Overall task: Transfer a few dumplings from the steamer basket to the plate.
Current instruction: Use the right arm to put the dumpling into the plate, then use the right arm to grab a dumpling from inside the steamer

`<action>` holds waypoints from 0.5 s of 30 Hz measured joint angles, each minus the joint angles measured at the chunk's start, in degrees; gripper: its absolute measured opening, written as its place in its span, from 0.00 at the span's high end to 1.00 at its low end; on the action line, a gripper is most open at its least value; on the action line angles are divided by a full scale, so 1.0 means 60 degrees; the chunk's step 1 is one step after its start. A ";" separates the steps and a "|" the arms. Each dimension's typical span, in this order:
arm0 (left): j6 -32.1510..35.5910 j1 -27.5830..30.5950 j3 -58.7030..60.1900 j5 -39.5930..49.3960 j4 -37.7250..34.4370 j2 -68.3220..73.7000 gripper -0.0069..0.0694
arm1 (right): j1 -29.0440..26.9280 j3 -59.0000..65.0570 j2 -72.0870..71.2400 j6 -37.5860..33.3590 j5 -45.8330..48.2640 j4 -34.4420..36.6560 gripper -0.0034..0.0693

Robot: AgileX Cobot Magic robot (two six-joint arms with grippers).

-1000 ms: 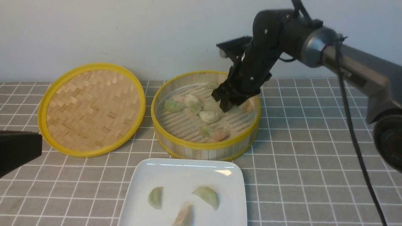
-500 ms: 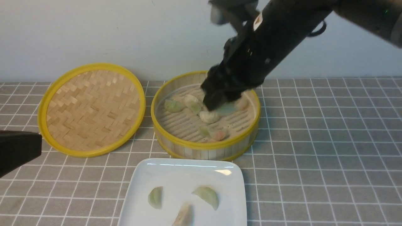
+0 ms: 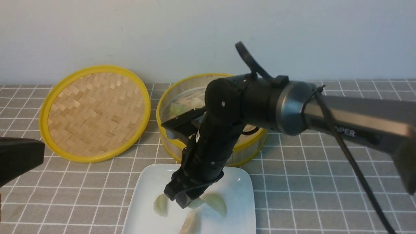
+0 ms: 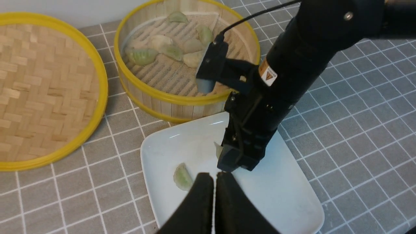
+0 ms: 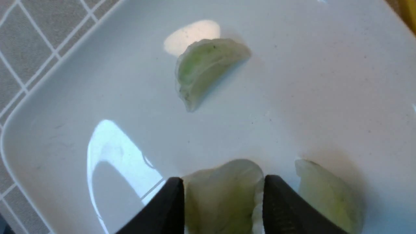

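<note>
My right gripper [image 3: 183,199] is low over the white plate [image 3: 242,208], opening around a pale green dumpling [image 5: 224,195] that fills the gap between its fingers. Whether that dumpling touches the plate I cannot tell. Three other dumplings lie on the plate, at its left [image 3: 161,204], right [image 3: 217,204] and front [image 3: 190,224]. The steamer basket [image 3: 158,113] stands behind the plate, mostly hidden by my right arm; the left wrist view shows several dumplings [image 4: 141,55] on its floor. My left gripper [image 4: 214,177] is shut and empty, hanging high off to the left of the plate.
The shallow woven yellow-rimmed lid [image 3: 94,110] leans against the back wall to the left of the basket. The table has a grey tiled cloth [image 3: 325,182]. My right arm reaches across the basket's front. A white wall closes the back.
My right gripper lifted out of the basket with a dumpling and swung forward and down to the plate. The left arm has not moved.
</note>
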 joint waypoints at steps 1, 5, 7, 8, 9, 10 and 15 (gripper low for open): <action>0.0000 0.0000 0.0000 0.0000 0.0000 0.0000 0.92 | 0.0000 -0.0001 0.0070 0.0000 -0.0025 0.0024 0.48; 0.0078 0.0000 0.0000 0.0060 0.0000 0.0000 0.92 | 0.0003 -0.0302 0.0104 0.0000 0.0009 0.0022 0.30; 0.0109 0.0000 0.0000 0.0088 0.0000 0.0000 0.92 | 0.0003 -0.0705 0.0104 0.0000 0.0221 -0.0161 0.24; 0.0113 0.0000 0.0000 0.0115 0.0000 0.0000 0.92 | 0.0003 -0.1031 0.0104 0.0000 0.0363 -0.0351 0.22; 0.0112 0.0000 0.0000 0.0159 0.0000 0.0000 0.92 | 0.0003 -0.1391 0.0104 0.0021 0.0538 -0.0693 0.20; 0.0112 0.0000 0.0000 0.0193 0.0000 0.0000 0.92 | 0.0003 -0.1694 0.0095 0.0075 0.0694 -0.1039 0.20; 0.0112 0.0000 0.0000 0.0248 0.0000 0.0000 0.92 | -0.0370 -0.3119 0.0095 0.1022 0.0832 -0.2990 0.18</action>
